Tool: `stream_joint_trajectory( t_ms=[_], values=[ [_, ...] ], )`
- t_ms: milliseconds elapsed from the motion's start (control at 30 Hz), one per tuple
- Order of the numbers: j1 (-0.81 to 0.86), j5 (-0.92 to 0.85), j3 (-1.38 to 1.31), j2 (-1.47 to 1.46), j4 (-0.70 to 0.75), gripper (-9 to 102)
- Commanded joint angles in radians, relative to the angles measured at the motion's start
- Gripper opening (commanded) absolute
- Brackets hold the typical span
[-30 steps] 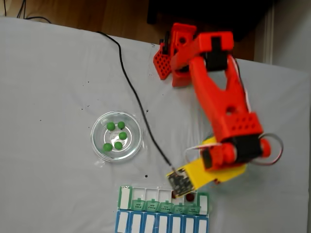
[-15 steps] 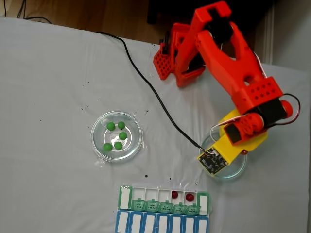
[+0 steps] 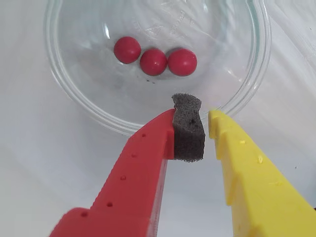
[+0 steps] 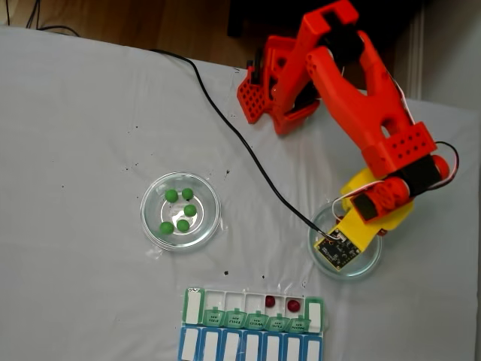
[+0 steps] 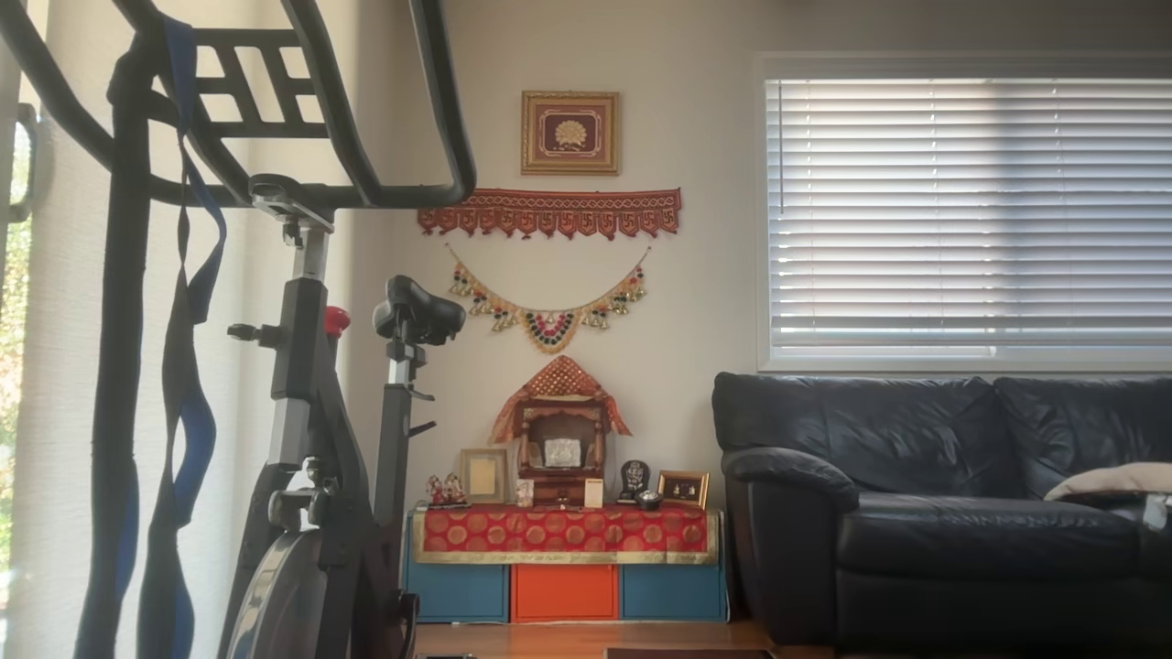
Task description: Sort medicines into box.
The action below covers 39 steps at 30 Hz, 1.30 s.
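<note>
In the wrist view three dark red medicines lie in a row in a round clear glass dish. My gripper hangs just short of them over the dish's near rim. A narrow gap separates the grey foam pad on the red finger from the yellow finger, and nothing is held. In the fixed view the arm reaches over this dish at the right. The box lies at the bottom with two red medicines in its right compartments. Several green medicines sit in the left dish.
A blue-framed row of white lids lies against the box's lower side. A black cable runs across the grey cloth to the wrist. The arm's red base stands at the top. The other view holds a room with a sofa and exercise bike.
The gripper swung from over the box's right end up and right to the right dish. Two red medicines now show in the box. The green ones have not moved.
</note>
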Motion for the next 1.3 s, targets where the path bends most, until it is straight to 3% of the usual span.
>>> stream_joint_trajectory(
  t_ms=[0,267,600,1267],
  values=[
    [-0.006,-0.011,0.018,0.04,-0.066,4],
    [-0.011,-0.018,0.08,-0.02,-0.183,7],
    [-0.028,-0.012,0.137,-0.012,-0.239,21],
    [-0.048,-0.011,0.137,-0.163,-0.296,22]
  ],
)
